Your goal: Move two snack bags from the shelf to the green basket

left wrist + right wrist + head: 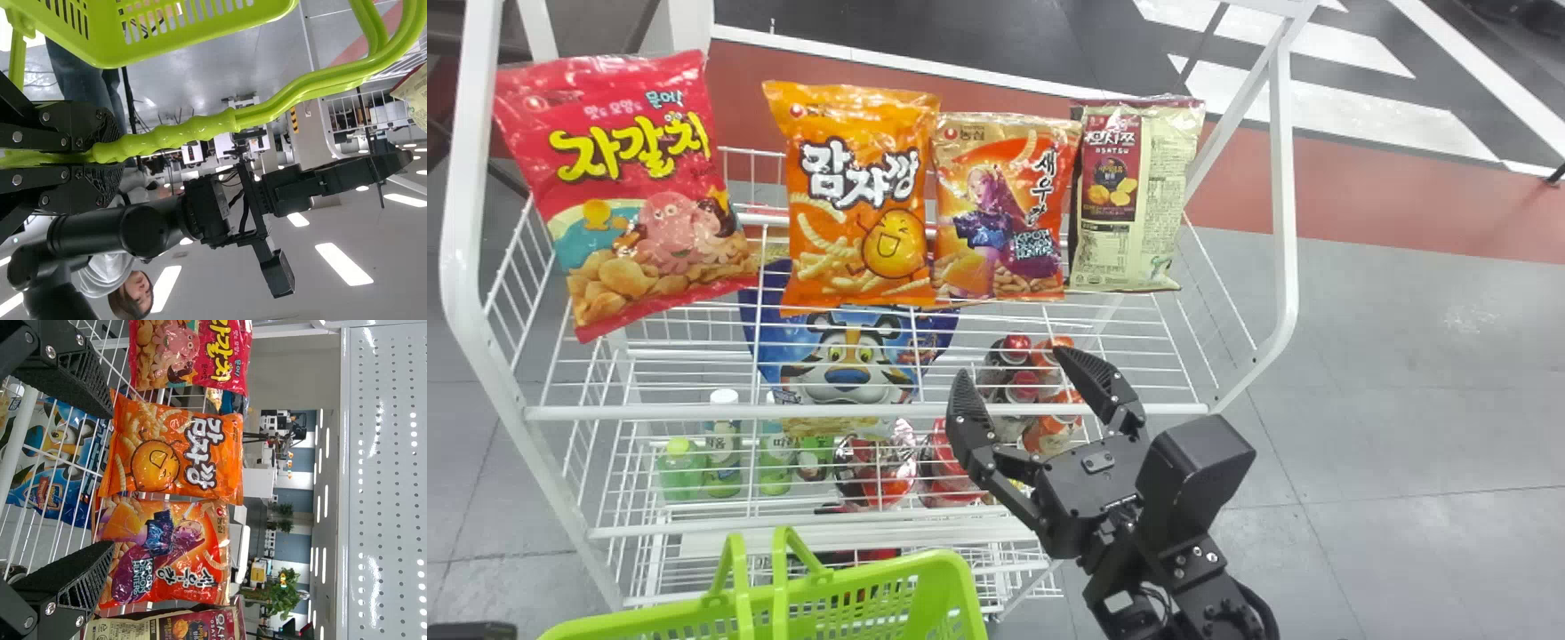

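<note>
R gripper (1012, 363) open, nr side of white wire shelf (649, 413). Beyond it, L to R, glossy pillow-shaped: red bag (636, 196), orange bag (858, 196), orange-red bag (1003, 209), cream/maroon bag (1138, 196). Lime-green plastic basket (958, 587) nr L, handle (173, 137) clamped by L gripper (105, 157).

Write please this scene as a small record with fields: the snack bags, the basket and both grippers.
Row on wire shelf: red bag, orange bag, orange-red bag, cream bag, from robot's left
Green basket: before the shelf
Left gripper: closed on basket handle
Right gripper: open, holding nothing, near shelf front
</note>
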